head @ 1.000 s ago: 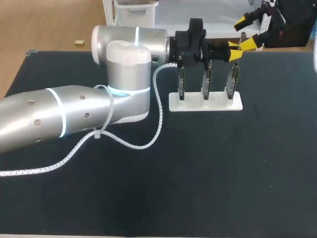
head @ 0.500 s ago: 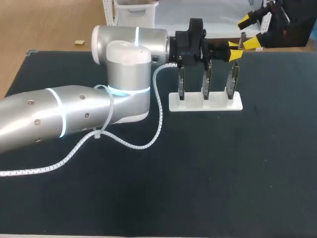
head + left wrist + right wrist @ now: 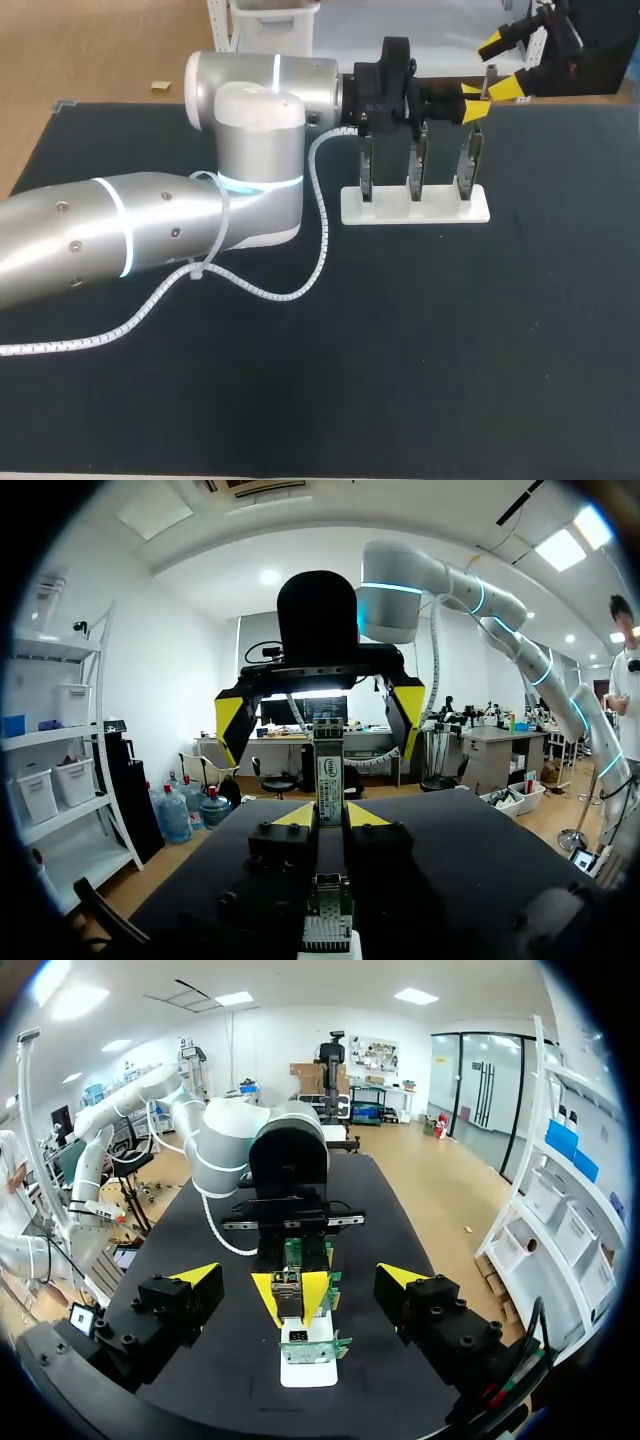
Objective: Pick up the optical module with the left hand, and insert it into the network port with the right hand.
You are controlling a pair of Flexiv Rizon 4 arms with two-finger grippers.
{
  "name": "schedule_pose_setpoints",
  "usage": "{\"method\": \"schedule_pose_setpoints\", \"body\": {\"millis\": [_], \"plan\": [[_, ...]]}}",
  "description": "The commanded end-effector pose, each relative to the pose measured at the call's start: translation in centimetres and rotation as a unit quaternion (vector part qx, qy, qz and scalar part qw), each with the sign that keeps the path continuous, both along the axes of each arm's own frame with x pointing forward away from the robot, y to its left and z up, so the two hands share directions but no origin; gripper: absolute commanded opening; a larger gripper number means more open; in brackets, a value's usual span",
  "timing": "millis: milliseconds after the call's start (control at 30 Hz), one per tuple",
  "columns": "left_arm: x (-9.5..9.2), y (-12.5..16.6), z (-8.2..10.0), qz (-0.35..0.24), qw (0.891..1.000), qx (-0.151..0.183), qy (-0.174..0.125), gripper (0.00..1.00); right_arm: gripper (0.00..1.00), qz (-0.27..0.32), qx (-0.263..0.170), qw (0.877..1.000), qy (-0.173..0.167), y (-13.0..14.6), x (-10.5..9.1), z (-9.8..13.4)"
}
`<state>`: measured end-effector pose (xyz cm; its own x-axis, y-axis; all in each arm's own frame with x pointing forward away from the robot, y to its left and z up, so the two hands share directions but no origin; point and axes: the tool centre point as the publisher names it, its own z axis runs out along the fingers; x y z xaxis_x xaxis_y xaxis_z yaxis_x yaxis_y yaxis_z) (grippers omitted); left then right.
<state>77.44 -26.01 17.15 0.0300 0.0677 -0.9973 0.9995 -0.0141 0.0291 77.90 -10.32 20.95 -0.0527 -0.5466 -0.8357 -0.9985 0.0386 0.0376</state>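
Observation:
My left gripper (image 3: pixel 472 102) is shut on the optical module (image 3: pixel 487 76), a slim metal piece held above the rightmost of three upright port boards (image 3: pixel 467 165) on a white base (image 3: pixel 415 205). In the left wrist view the module (image 3: pixel 328 778) stands between my yellow tips (image 3: pixel 330 815), with a port board (image 3: pixel 328 925) right under them. My right gripper (image 3: pixel 503 66) is open at the table's far edge, facing the left one. From the right wrist its fingers (image 3: pixel 195 1278) straddle the module (image 3: pixel 288 1305) without touching it.
The left arm's thick silver links (image 3: pixel 250 130) and its white spiral cable (image 3: pixel 300 285) lie across the left half of the dark mat (image 3: pixel 450 350). The base (image 3: pixel 305 1365) with its boards sits under both grippers.
The right gripper has drawn back a little to the right. The left arm and the module have stayed put.

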Motion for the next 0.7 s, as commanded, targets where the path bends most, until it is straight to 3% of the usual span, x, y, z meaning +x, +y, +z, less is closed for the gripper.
{"method": "schedule_pose_setpoints", "body": {"millis": [33, 67, 100, 133, 167, 700], "plan": [[0.26, -0.13, -0.02, -0.002, 1.0, 0.001, 0.001, 0.0, 1.0, -0.002, 0.0, 1.0, -0.001, 0.08, -0.13, -0.05], [0.26, -0.13, -0.02, -0.002, 1.0, 0.001, 0.001, 0.0, 1.0, -0.002, -0.001, 1.0, -0.001, 0.09, -0.12, -0.06], [0.26, -0.13, -0.02, -0.002, 1.0, 0.001, 0.001, 0.0, 0.56, -0.002, -0.001, 1.0, -0.002, 0.1, -0.11, -0.07], [0.26, -0.13, -0.02, -0.002, 1.0, 0.001, 0.001, 0.0, 0.35, -0.002, -0.001, 1.0, -0.002, 0.13, -0.11, -0.07], [0.26, -0.13, -0.02, -0.002, 1.0, 0.001, 0.001, 0.0, 0.0, -0.001, -0.001, 1.0, -0.003, 0.16, -0.12, -0.07], [0.26, -0.13, -0.02, -0.002, 1.0, 0.001, 0.001, 0.0, 0.0, 0.0, -0.002, 1.0, -0.002, 0.32, -0.18, -0.25]]}}
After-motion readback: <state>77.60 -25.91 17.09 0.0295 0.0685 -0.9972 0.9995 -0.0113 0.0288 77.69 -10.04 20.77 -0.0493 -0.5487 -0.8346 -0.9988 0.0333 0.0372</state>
